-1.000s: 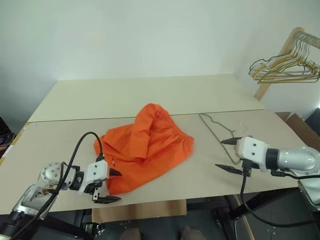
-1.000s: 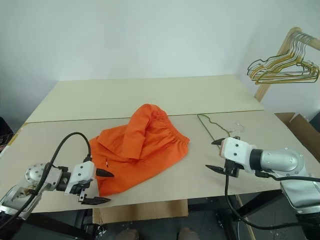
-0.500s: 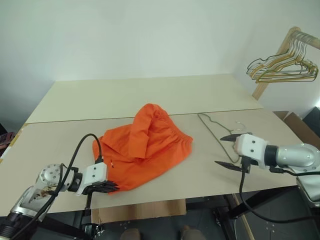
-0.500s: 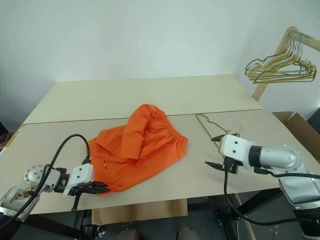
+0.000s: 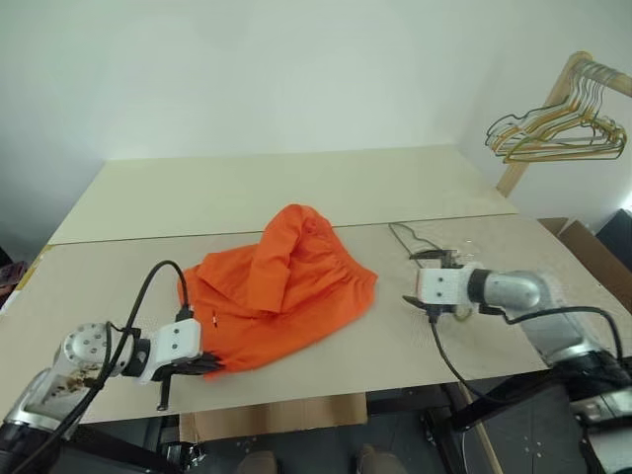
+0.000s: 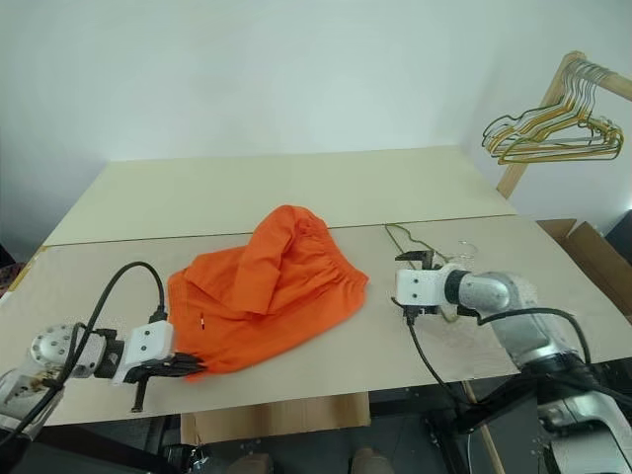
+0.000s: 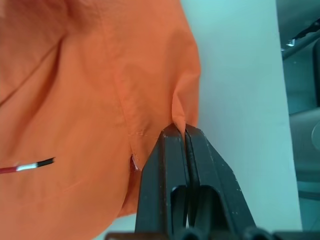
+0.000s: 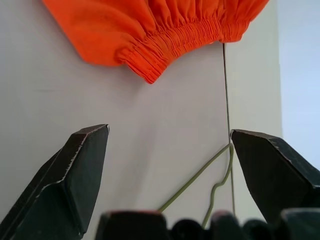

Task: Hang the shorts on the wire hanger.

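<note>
Shorts hem pinched in closed left tool; wire hanger between wide-open right tool fingers

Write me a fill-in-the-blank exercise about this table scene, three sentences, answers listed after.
1. The left gripper has its jaws shut on an edge of the bright ____ fabric shorts.
2. The right gripper holds its jaws ____ above the thin olive-grey wire hanger.
3. The wire hanger lies flat on the beige ____.

Missing words: orange; open; table
</note>
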Robot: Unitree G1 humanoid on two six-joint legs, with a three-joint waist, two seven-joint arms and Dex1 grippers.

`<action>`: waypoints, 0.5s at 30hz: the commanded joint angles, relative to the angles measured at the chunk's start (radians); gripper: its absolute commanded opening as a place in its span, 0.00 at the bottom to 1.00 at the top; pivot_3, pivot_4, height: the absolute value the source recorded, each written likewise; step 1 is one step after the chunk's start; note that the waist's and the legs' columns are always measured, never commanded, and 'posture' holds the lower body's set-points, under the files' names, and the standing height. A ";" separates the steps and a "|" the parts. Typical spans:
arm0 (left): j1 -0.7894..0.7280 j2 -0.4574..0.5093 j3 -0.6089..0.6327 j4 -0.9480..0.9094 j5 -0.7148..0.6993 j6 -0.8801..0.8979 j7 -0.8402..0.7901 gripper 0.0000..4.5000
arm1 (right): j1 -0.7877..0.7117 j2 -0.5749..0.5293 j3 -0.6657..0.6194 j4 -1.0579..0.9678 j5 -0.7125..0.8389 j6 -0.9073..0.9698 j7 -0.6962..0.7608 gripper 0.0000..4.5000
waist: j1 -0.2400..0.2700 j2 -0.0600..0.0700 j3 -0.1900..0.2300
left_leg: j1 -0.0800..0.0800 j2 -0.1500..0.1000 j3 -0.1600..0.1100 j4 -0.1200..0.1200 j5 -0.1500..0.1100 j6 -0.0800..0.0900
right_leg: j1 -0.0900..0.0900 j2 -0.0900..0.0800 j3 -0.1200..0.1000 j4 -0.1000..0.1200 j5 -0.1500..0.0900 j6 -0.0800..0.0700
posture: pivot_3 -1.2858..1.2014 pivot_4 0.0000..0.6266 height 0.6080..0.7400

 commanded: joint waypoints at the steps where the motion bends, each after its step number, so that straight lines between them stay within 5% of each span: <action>1: 0.012 0.028 0.045 -0.018 -0.021 -0.015 -0.002 0.00 | -0.075 0.014 0.040 0.102 -0.101 -0.141 -0.109 1.00 | 0.001 0.000 0.000 | 0.000 0.000 0.000 0.000 0.000 0.000 | 0.000 0.000 0.000 0.000 0.000 0.000 | 0.55 0.00 1.00; 15: 0.044 0.030 0.087 -0.066 -0.050 0.009 0.019 0.00 | -0.172 0.115 0.153 0.244 -0.213 -0.378 -0.203 1.00 | 0.004 0.000 0.000 | 0.000 0.000 0.000 0.000 0.000 0.000 | 0.000 0.000 0.000 0.001 0.000 0.000 | 0.56 0.00 1.00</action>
